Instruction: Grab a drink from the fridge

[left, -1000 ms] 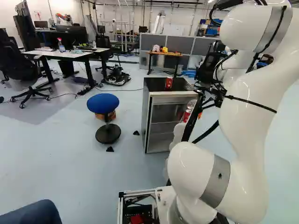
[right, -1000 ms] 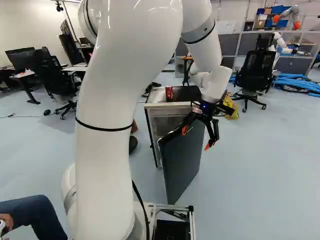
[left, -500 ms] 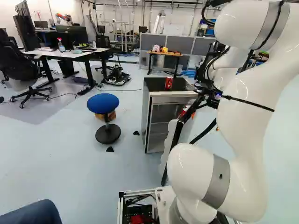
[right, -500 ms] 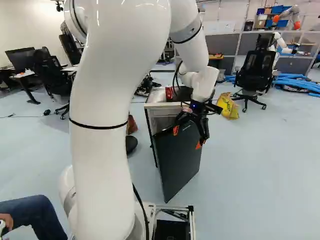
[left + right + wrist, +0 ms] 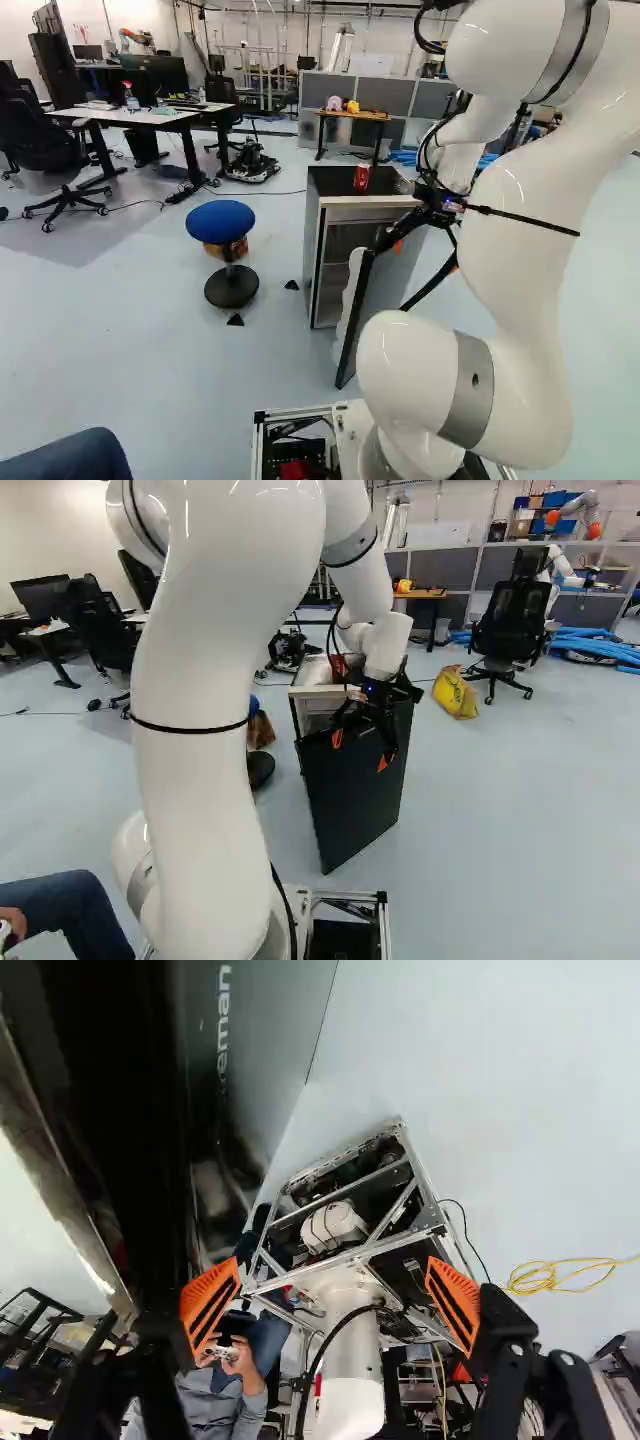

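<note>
So your arm (image 5: 200, 800) is the big one here, filling the right of the left base view and bending over toward the fridge. Your base (image 5: 350, 1257) shows up ahead of the fingers in the wrist view. The desk (image 5: 150, 116) is way off at the back left of the left base view.

Next down is the fridge (image 5: 338, 215), dark on top, glassy in front. Its door (image 5: 350, 800) is swung out, dark outer face toward you in the right base view. The blue stool (image 5: 221, 220) is to the left of the fridge in the left base view, and a yellow bag (image 5: 455, 692) sits on the floor near a black chair (image 5: 510, 630), well right of the door in the right base view.

Your gripper (image 5: 360, 750) is up by the top part of the door. In the wrist view the gripper (image 5: 332, 1303) has its two fingers spread wide, nothing held between the orange pads. One finger is right beside the door, but I can't tell if it's touching.

Smallest is the red can (image 5: 361, 177), standing on top of the fridge. You can't see any drinks inside from these angles.
</note>
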